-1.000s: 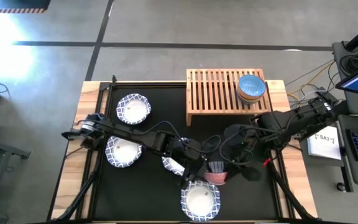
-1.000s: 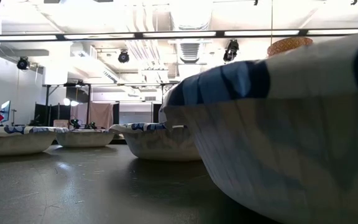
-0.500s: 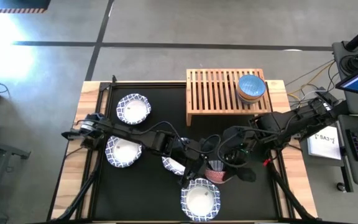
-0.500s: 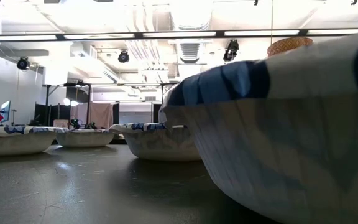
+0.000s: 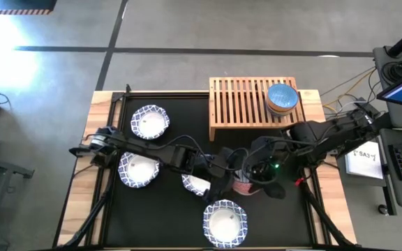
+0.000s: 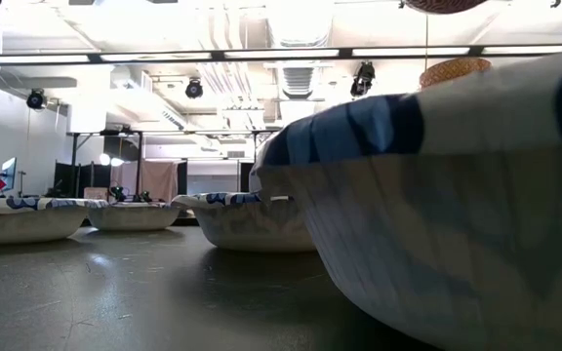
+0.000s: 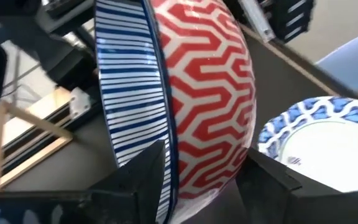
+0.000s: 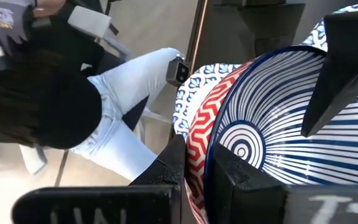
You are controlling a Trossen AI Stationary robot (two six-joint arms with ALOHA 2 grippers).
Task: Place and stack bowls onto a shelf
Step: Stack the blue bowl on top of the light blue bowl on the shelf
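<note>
Gripping the rim of the red bowl from one side, the right gripper is seen with its jaws clamped on the bowl wall, one finger inside and one outside. The left gripper is placed at the opposite side of the same bowl; its fingers straddle the rim with the jaws partly apart, and whether they press on the bowl cannot be told. In the high view the red bowl is found near the middle of the black table mat, between the two grippers and in front of the shelf. The bowl is tilted on its side in both wrist views, so that its blue-striped inside and red zigzag outside are shown together.

On the right end of the shelf a small stack is seen, with the light blue bowl on top. Four white bowls are spread on the mat: one at the far left, one closer on the left, one partly hidden under the left arm, and one at the near edge, just beside the red bowl. A person's leg in light jeans is visible beyond the table in the right wrist view.
</note>
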